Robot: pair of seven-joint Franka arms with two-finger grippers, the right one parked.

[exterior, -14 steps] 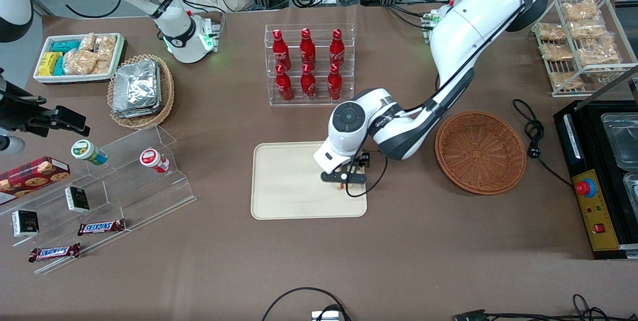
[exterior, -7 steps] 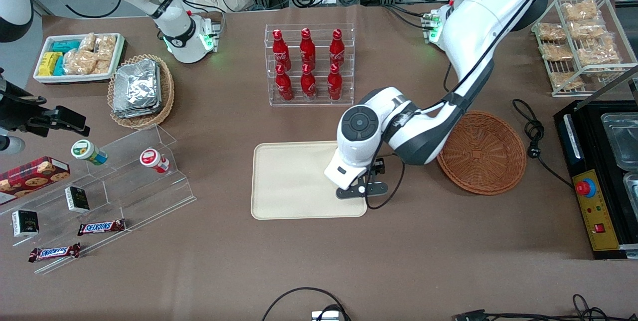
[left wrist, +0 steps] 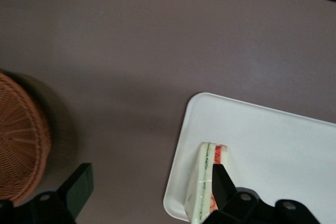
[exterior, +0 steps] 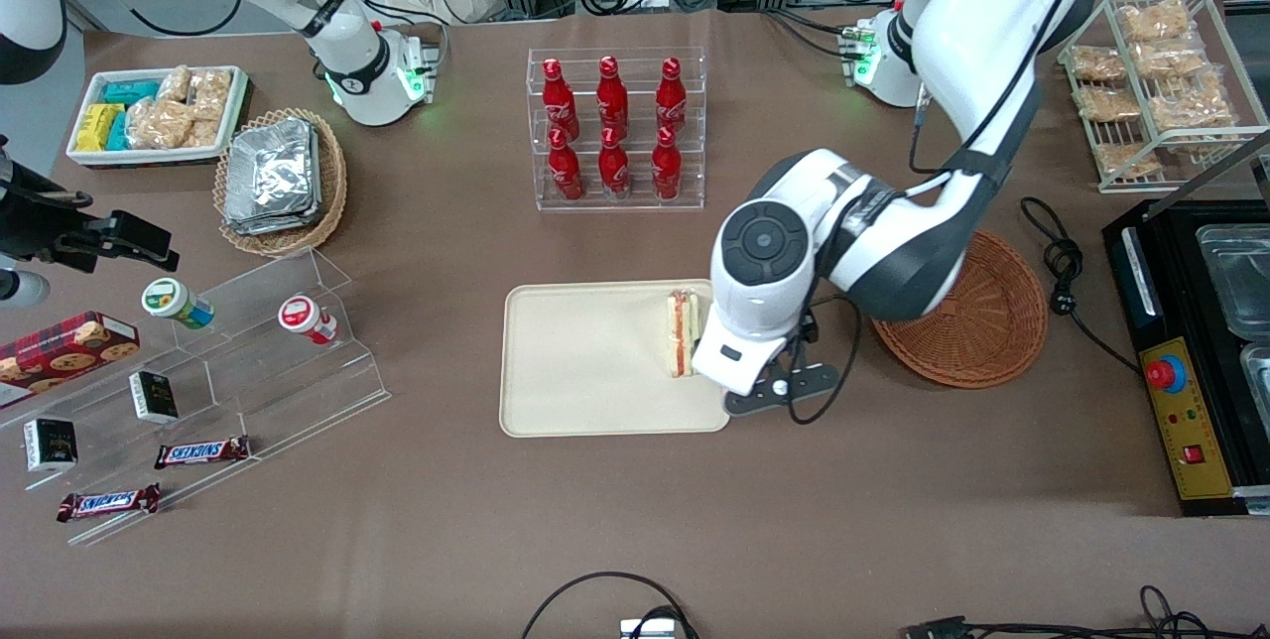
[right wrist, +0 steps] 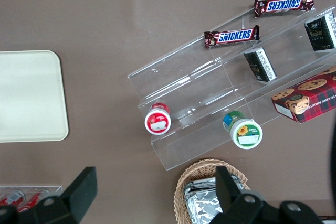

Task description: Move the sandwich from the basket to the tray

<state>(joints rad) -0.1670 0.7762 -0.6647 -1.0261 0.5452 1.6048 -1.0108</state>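
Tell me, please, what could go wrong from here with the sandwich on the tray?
The sandwich stands on edge near the tray's rim, so it may topple or slide off. The open pincer hangs well above it; one finger could catch the bread only if it came back down.

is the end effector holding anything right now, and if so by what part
Nothing is held. The end effector is open above the tray edge nearest the basket, and the sandwich lies released on the tray well below the fingers.
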